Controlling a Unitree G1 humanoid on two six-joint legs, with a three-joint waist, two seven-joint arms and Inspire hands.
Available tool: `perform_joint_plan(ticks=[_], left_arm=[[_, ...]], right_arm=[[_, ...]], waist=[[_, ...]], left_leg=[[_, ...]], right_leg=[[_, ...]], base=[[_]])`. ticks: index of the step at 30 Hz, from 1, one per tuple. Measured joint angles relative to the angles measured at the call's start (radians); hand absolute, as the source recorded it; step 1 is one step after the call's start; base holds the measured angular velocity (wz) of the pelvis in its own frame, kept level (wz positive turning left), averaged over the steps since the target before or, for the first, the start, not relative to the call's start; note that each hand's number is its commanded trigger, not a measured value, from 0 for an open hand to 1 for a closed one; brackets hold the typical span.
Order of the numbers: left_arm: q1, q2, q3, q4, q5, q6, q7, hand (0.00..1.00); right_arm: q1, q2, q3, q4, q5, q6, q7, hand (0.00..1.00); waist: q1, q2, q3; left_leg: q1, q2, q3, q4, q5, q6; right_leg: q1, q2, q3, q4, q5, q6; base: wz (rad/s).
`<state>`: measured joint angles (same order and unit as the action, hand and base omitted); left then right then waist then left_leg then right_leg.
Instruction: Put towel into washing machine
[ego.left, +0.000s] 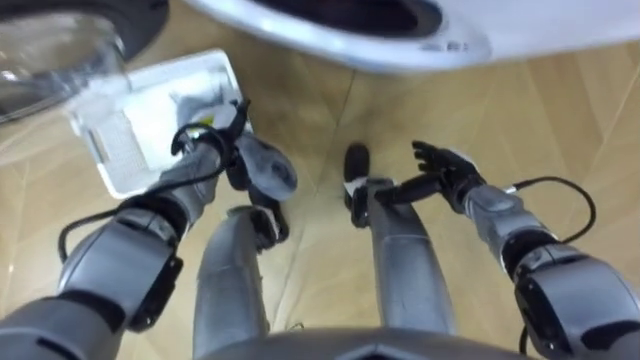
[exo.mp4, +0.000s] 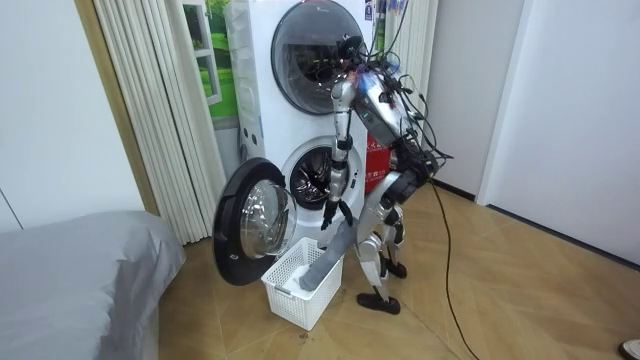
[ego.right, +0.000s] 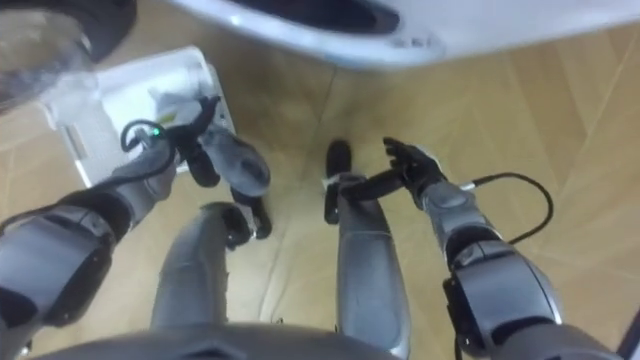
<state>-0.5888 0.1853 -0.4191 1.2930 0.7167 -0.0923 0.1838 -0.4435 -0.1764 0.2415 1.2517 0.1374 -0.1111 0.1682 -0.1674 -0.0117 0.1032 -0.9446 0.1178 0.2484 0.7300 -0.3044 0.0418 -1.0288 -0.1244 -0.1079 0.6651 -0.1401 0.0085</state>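
Note:
A grey towel (ego.left: 268, 170) (ego.right: 240, 162) is by my left hand (ego.left: 218, 150) (ego.right: 192, 152), whose fingers are open. In the room view the towel (exo.mp4: 326, 258) hangs over the rim of a white laundry basket (exo.mp4: 285, 293). The basket (ego.left: 140, 120) sits on the floor at my left, just beyond the hand. The lower washing machine (ego.left: 400, 45) stands straight ahead, its drum opening (exo.mp4: 312, 178) uncovered and its round door (exo.mp4: 250, 235) swung out. My right hand (ego.left: 442, 168) (ego.right: 408, 165) hovers over the floor, fingers spread, holding nothing.
The open door's glass (ego.left: 45, 60) stands at my far left beside the basket. A second washer (exo.mp4: 318, 45) is stacked above, its door closed. A grey bed (exo.mp4: 70, 280) and pale curtains (exo.mp4: 150, 110) are on the room view's left. Wood floor (ego.left: 560, 120) extends to my right.

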Motion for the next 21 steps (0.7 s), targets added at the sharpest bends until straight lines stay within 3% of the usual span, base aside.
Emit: perform_joint_plan(ticks=[7,10,15,17,21], left_arm=[[-0.033,0.007,-0.092,0.0,0.065,0.001,-0.005,0.0],[-0.058,0.015,-0.103,0.0,0.064,0.0,-0.004,0.0],[-0.093,0.04,-0.184,-0.001,0.062,0.0,-0.012,0.01],[-0.115,0.046,-0.187,0.0,0.062,0.001,-0.021,1.0],[-0.165,0.067,-0.233,-0.001,0.058,0.005,-0.04,1.0]], right_arm=[[-0.012,-0.013,0.012,-0.034,0.131,-0.005,0.031,0.0],[-0.023,-0.016,0.023,-0.039,0.181,-0.011,0.035,0.0],[-0.042,-0.022,0.054,-0.051,0.244,-0.021,0.051,0.0],[-0.061,-0.022,0.056,-0.05,0.249,-0.02,0.05,0.0],[-0.099,-0.034,0.08,-0.05,0.252,-0.019,0.051,0.0]], waist=[[-0.03,0.0,0.0001],[-0.034,0.0,0.0001],[-0.05,-0.001,-0.0005],[-0.05,-0.001,-0.0005],[-0.053,-0.001,-0.0007]], left_leg=[[-0.131,0.01,-0.005,0.094,-0.01,0.014],[-0.184,0.011,-0.004,0.108,-0.006,0.018],[-0.245,0.016,-0.002,0.139,-0.009,0.021],[-0.275,0.026,-0.002,0.152,-0.012,0.022],[-0.328,0.028,-0.008,0.172,-0.014,0.022]], right_leg=[[-0.128,-0.013,0.011,0.085,-0.002,-0.005],[-0.177,-0.014,0.004,0.096,0.01,-0.012],[-0.241,-0.015,0.006,0.132,0.0,-0.014],[-0.267,-0.014,0.004,0.14,-0.003,-0.015],[-0.316,-0.014,-0.001,0.154,-0.004,-0.018]], base=[[0.04],[-0.01],[0.03],[0.0],[0.0]])
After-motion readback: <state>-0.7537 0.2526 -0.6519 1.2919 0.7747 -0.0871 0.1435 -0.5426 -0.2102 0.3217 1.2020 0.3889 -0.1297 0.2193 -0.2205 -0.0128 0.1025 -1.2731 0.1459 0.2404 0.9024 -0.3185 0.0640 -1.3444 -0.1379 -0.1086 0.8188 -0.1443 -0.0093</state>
